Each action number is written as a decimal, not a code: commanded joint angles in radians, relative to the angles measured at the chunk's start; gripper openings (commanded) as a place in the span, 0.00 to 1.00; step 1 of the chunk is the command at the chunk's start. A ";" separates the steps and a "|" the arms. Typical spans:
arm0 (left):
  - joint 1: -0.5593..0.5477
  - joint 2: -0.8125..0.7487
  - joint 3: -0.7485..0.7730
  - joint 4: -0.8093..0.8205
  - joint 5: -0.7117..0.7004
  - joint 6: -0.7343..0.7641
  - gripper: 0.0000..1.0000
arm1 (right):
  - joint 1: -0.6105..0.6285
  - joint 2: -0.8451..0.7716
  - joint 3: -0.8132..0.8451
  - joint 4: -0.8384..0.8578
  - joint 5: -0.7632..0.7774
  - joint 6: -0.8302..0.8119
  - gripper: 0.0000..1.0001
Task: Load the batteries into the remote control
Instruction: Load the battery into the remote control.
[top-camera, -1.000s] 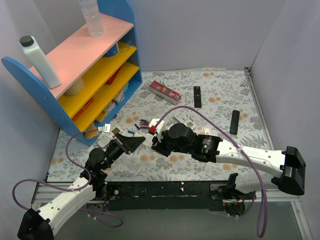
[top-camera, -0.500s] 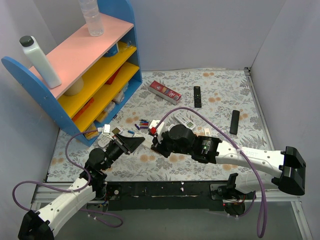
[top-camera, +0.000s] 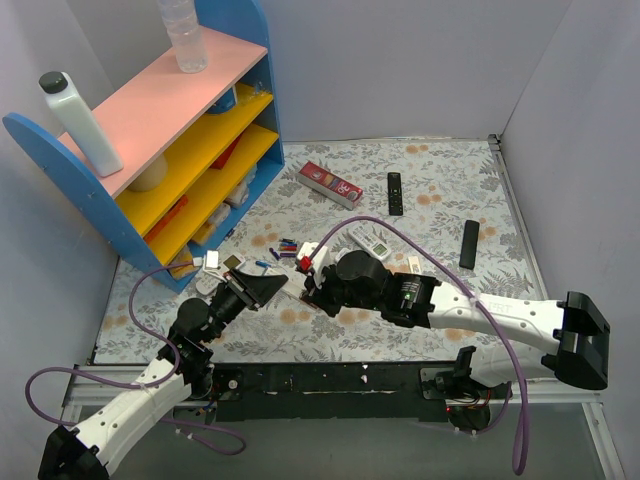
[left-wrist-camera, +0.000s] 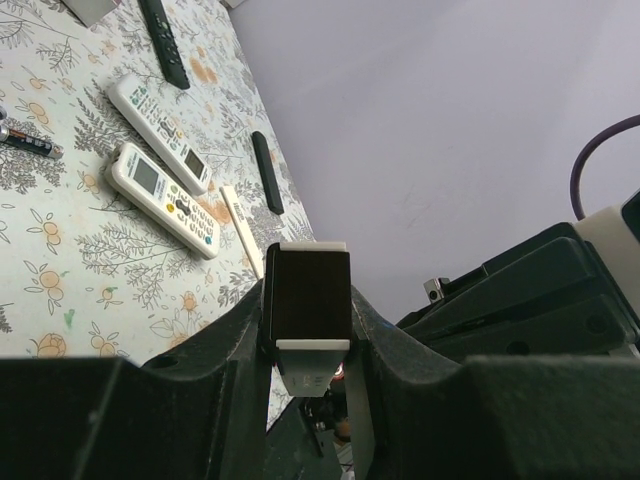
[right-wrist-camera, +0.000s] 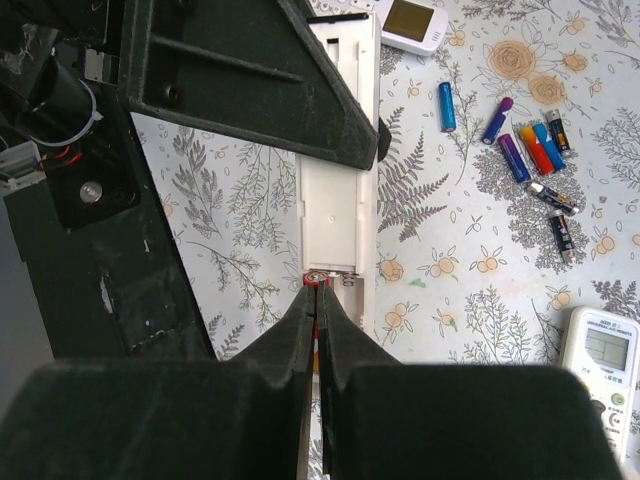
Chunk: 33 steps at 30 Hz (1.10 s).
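My left gripper (left-wrist-camera: 306, 292) is shut on the remote control (left-wrist-camera: 305, 312), a slim bar held above the mat. In the right wrist view the remote control (right-wrist-camera: 338, 205) shows its white back with the battery bay uncovered, under the black left fingers (right-wrist-camera: 240, 70). My right gripper (right-wrist-camera: 318, 290) is shut, its tips resting at the bay's near end. A red battery (right-wrist-camera: 317, 280) shows just past the tips, lying in the bay under them. Loose batteries (right-wrist-camera: 530, 150) in red, blue and dark wraps lie on the mat; from above these batteries (top-camera: 285, 248) sit just behind both grippers.
Two wider white remotes (left-wrist-camera: 160, 120) (left-wrist-camera: 165, 195) and a thin cream strip (left-wrist-camera: 240, 225) lie right of the grippers. Two black remotes (top-camera: 394, 192) (top-camera: 469, 243) and a red box (top-camera: 330, 184) lie further back. A blue shelf unit (top-camera: 180, 150) fills the left.
The right gripper's jaws have closed together and that arm has sunk slightly. The left gripper keeps its grip and barely moves.
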<state>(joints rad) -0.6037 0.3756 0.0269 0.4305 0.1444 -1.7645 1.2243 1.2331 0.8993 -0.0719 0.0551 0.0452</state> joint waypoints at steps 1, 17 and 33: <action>-0.001 -0.029 -0.030 0.116 0.018 -0.035 0.00 | -0.003 0.042 -0.020 -0.039 -0.012 -0.013 0.06; -0.001 -0.037 0.010 0.071 -0.014 0.019 0.00 | -0.005 0.161 0.023 -0.134 -0.015 -0.021 0.06; -0.001 -0.017 -0.024 0.117 0.032 0.097 0.00 | -0.002 0.206 0.084 -0.117 -0.043 0.010 0.08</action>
<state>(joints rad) -0.6003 0.3725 0.0082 0.3344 0.1181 -1.6371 1.2232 1.4162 0.9550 -0.1577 0.0296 0.0425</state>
